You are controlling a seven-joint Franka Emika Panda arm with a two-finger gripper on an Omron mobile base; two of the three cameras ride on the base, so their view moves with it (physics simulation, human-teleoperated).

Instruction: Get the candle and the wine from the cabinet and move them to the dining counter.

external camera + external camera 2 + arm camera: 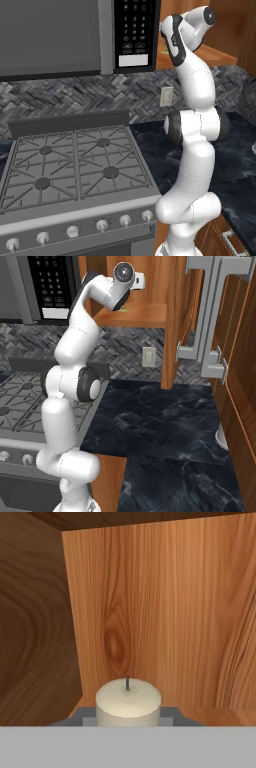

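Observation:
The cream-white candle (128, 699), with a short dark wick, stands in the back corner of the orange-brown wooden cabinet (165, 612). My gripper (128, 717) reaches into the open cabinet (145, 313), and its two grey fingertips (87, 716) press against the candle's sides, shut on it. The candle's holder is hidden below the hand. In the right base view the hand (136, 279) is inside the cabinet, above its bottom shelf. The cabinet door (240, 356) with silver bar handles (212, 311) stands open at the right. The wine and the dining counter are out of view.
A grey microwave (75, 35) hangs left of the cabinet above a gas stove (75, 165). A black marbled worktop (160, 421) runs below the cabinet, with a wall outlet (147, 356) behind it. A white rounded object (222, 437) sits at the worktop's right edge.

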